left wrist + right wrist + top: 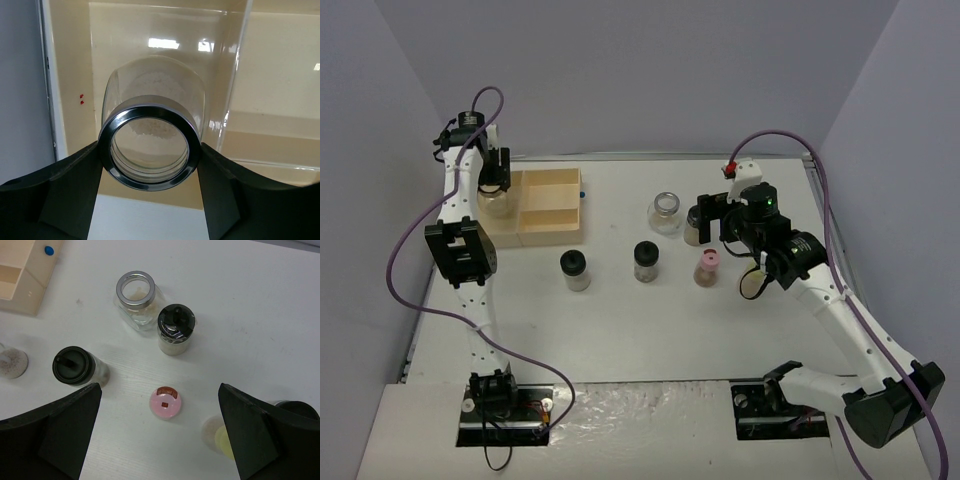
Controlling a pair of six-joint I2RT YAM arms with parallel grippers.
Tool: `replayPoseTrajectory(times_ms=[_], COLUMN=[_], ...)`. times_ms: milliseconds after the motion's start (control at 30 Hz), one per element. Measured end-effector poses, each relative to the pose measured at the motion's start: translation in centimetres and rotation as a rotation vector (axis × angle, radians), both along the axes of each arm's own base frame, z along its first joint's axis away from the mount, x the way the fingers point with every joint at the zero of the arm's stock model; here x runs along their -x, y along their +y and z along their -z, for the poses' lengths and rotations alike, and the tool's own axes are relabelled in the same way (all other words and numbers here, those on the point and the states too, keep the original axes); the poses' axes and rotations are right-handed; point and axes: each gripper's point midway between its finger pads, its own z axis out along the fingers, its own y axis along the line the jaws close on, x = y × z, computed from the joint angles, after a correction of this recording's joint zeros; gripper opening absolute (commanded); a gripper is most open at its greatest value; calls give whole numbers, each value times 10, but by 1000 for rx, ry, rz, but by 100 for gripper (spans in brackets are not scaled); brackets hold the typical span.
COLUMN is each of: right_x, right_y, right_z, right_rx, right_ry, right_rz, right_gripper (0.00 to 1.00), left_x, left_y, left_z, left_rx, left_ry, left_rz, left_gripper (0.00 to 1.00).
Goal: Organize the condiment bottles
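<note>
The left gripper (150,165) is part closed on the silver neck of a wide jar (155,85) at the tray's (235,75) left compartment. Released too high, it might topple. The right gripper (160,437) gapes empty over the other jars (173,335), right of the tray.

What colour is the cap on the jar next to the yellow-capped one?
Pink; the pink-capped jar shows best in the right wrist view.
</note>
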Motion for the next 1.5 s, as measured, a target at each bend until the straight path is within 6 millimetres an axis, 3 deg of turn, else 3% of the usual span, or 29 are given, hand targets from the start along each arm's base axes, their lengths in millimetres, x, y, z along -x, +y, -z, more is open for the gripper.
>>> replayPoseTrajectory(times_ms=[167,700,800,967,1100,1200,1333,1500], right_x=[-3,-6,-6,-6,-7,-7,-8,-8], right_y=[2,5,5,6,8,10,12,13], right_z=[8,17,17,17,19,20,14,10], right_rx=[10,5,0,-8,-10,-13,-22,-28], right_ry=[23,50,53,57,65,68,58,49], right_rz=[1,2,5,8,0,-6,-13,-17], right_gripper=[100,100,100,100,100,100,100,100], left_x=[-8,-47,-50,-50,-51,-55,-52,-46], left_y=[7,5,4,2,2,2,-1,-7], left_z=[20,34,33,33,32,31,29,7], left_rx=[21,58,64,70,72,73,78,82], left_ry=[10,-94,-104,-106,-111,-132,-133,-158], left_rz=[12,61,66,71,73,75,81,80], left_gripper=[0,3,16,59,88,96,97,97])
